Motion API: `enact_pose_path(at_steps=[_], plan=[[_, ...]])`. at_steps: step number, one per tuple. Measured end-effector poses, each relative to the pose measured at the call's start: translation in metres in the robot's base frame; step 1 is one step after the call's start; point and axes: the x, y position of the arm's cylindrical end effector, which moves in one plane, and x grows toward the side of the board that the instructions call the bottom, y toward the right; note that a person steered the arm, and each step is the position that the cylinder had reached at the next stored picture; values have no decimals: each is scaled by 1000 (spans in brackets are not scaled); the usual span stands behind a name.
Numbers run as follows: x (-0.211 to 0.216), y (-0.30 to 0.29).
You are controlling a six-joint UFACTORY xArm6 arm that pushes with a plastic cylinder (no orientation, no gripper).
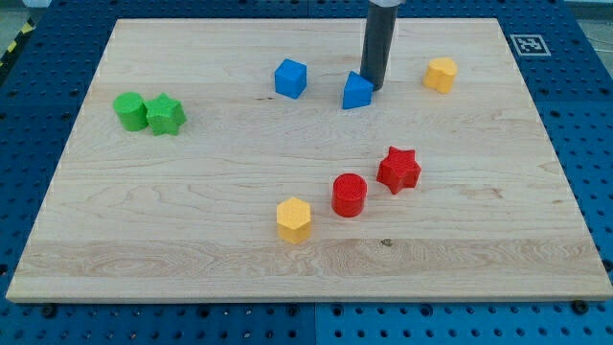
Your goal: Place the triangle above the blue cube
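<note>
The blue triangle (356, 92) lies near the view's top centre of the wooden board (192, 230). The blue cube (290, 78) sits to its left, a short gap apart and slightly higher in the view. My tip (374, 88) stands at the triangle's right edge, touching or almost touching it, with the dark rod rising to the view's top edge.
A yellow block (441, 74) sits right of my tip. A green cylinder (129, 110) and a green star (166, 115) touch at the view's left. A red star (398, 170), a red cylinder (350, 195) and a yellow hexagon (294, 219) lie lower centre.
</note>
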Motion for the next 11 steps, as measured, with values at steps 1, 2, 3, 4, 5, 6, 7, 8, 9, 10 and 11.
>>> enact_pose_path(at_steps=[1,2,3,4,5,6,7,8,9,10,11], plan=[[26,14],[51,20],[75,20],[68,10],[40,-5],[1,-26],[-21,-45],[-28,-61],[-28,-82],[-28,-101],[-28,-111]])
